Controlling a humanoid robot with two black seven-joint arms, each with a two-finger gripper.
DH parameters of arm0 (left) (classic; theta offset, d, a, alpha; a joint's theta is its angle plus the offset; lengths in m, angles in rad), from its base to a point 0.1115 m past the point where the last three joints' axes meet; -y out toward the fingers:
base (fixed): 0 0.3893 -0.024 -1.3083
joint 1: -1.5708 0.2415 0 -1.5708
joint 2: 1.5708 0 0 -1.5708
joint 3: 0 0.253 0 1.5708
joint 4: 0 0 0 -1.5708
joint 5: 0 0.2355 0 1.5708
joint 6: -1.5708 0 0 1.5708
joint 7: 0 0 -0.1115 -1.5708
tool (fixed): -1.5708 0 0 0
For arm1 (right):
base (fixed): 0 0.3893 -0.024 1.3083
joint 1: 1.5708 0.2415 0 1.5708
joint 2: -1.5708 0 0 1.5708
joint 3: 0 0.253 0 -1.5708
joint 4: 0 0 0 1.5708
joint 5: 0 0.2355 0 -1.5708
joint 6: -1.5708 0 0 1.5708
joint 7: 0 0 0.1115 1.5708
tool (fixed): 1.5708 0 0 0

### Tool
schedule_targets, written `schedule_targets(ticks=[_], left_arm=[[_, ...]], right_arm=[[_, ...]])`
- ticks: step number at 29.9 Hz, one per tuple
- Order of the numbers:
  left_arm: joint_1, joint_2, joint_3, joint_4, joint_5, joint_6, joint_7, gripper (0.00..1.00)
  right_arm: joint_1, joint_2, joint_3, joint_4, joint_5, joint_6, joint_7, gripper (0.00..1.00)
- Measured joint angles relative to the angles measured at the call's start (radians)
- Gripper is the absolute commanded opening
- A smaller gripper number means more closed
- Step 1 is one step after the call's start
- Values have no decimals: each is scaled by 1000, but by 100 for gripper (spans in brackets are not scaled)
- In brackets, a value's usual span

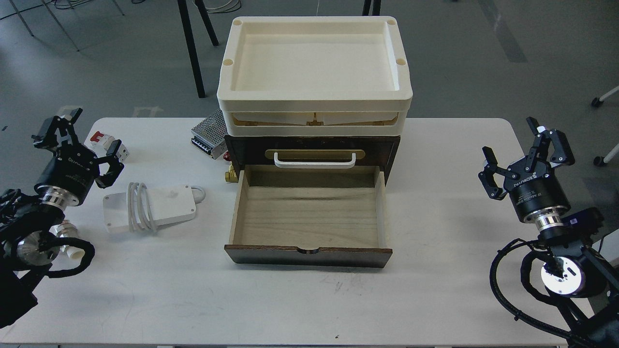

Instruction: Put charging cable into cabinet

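Charging cable (151,207) lies on table (309,299) left of cabinet (312,145), bottom drawer (309,217) pulled out. L gripper (84,140) & R gripper (524,154) both spread wide, grasping nothing.

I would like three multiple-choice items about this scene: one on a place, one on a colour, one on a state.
1. Where does the cable lie?
A. in the drawer
B. on the table, left of the drawer
C. in the top tray

2. What colour is the handle?
A. white
B. red
C. black

3. How is the bottom drawer?
A. shut
B. removed
C. pulled open, empty

Key: 1 B, it rests near the left claw; 2 A, white against its brass plate; 3 C, only bare wood shows inside.
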Motion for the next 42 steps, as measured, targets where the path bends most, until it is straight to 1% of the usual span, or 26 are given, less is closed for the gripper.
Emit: schedule_targets(ticks=[7,10,13,17,21,28,31,36,40,42], left_arm=[[-1,5,6,18,25,1,0,100],[-13,35,6,34,34,0,0,100],[-27,137,7,42,42,0,0,99],[-62,288,7,43,105,0,0,95],[-125,376,8,48,306,0,0,95],[-250,404,8,31,880,-1,0,96],[-270,431,8,-33,1065,0,0,96],[-263,510,16,-211,1275,2,0,96],[-254,544,101,-346,1388,21,0,96],[-253,547,169,-393,1413,35,0,98]], right_arm=[[0,0,0,0,0,0,0,99],[0,0,0,0,0,0,0,100],[0,0,0,0,0,0,0,99],[0,0,0,1,0,0,0,100],[0,0,0,1,0,0,0,100],[0,0,1,1,0,3,0,99],[0,0,0,1,0,4,0,99],[0,0,0,1,0,6,0,99],[0,0,0,1,0,6,0,100],[0,0,0,1,0,6,0,100]])
